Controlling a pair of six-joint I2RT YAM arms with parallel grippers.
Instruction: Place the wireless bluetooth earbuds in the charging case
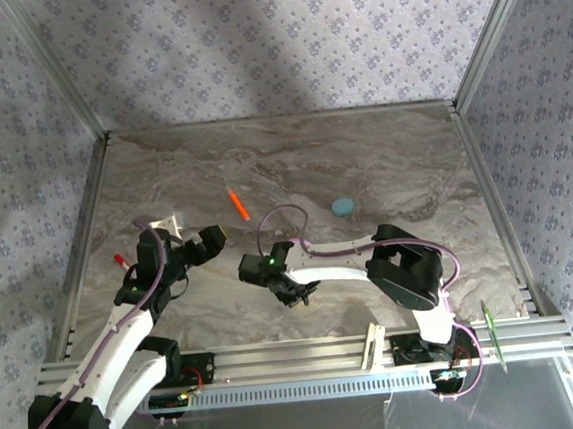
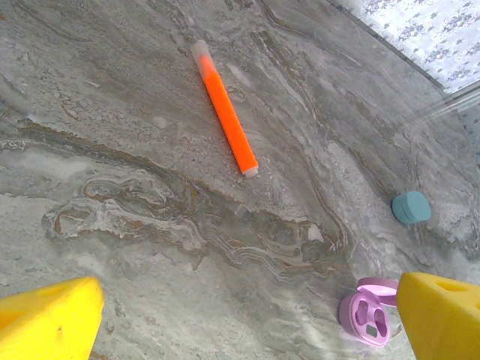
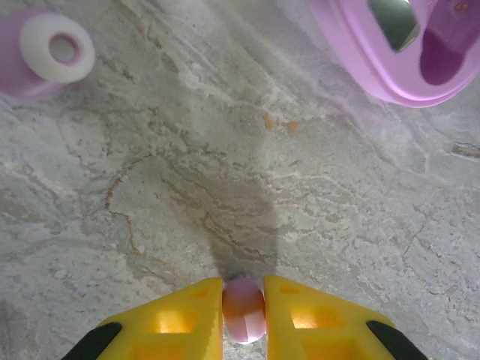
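Pink earbud [image 3: 244, 309] is clamped by the right gripper [image 3: 243, 291], lower centre; the left gripper [image 2: 247, 292] is spread wide open.

White-and-black left arm [image 1: 115, 337] and right arm [image 1: 333, 269] trail purple cables [image 1: 284, 208]; yellow fingers [image 3: 180, 322] tip the right gripper [image 3: 244, 291].

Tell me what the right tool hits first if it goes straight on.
Likely bare table: the right tool, shut on a pink bud, points between the other bud and the open case; depth is unclear.
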